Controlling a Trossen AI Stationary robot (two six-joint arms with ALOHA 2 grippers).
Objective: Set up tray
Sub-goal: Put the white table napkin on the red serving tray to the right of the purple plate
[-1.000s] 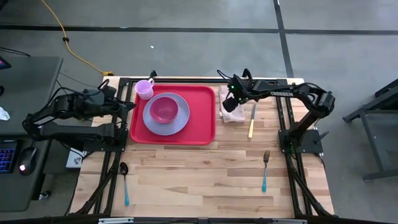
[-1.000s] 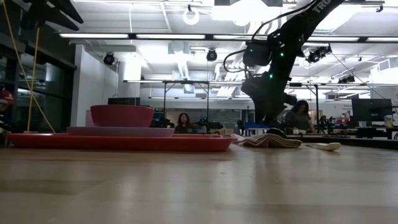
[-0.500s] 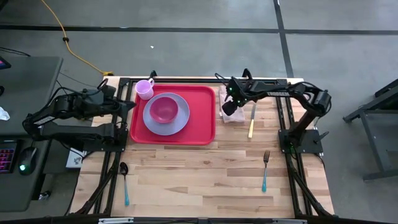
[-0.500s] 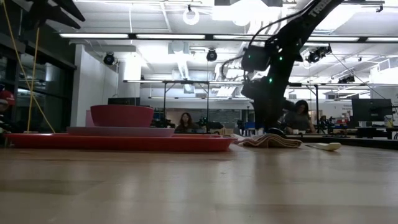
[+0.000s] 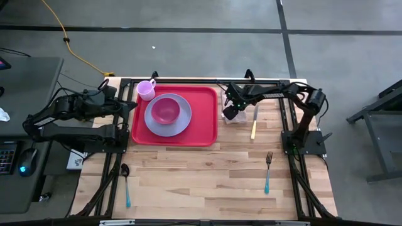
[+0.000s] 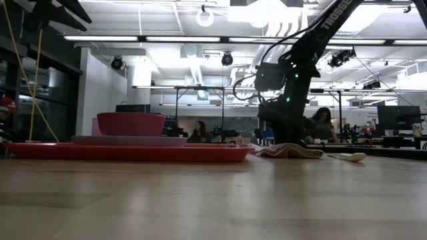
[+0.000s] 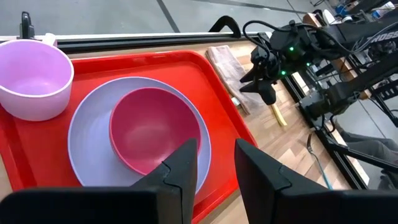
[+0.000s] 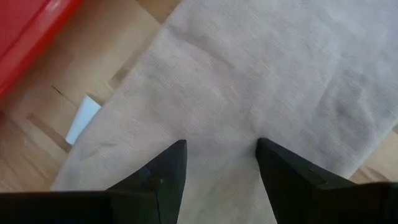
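The red tray (image 5: 204,129) lies on the table's far left half. It carries a lavender plate (image 5: 168,120), a pink bowl (image 5: 166,110) on that plate, and a lavender cup (image 5: 146,89) at its far left corner. A beige folded napkin (image 5: 235,118) lies flat on the wood just right of the tray. My right gripper (image 5: 231,113) points down over the napkin (image 8: 249,74), open, with its fingers (image 8: 168,168) close above the cloth. My left gripper (image 7: 216,158) hovers by the tray's left edge, open, with nothing between its fingers. My right gripper stands open over the middle of the napkin (image 8: 217,118), pointing down from above. Whether its fingertips touch the cloth, I cannot tell. The napkin lies flat on the table.
A knife with a yellow handle (image 5: 254,125) lies right of the napkin. A teal-handled fork (image 5: 267,171) lies near the right front, and a spoon (image 5: 125,183) near the left front. Bare wood stretches across the table's near half. People sit in the room beyond the table.
My right gripper has come down onto the napkin and shifted a little toward the tray, staying open. The napkin has stayed where it was.
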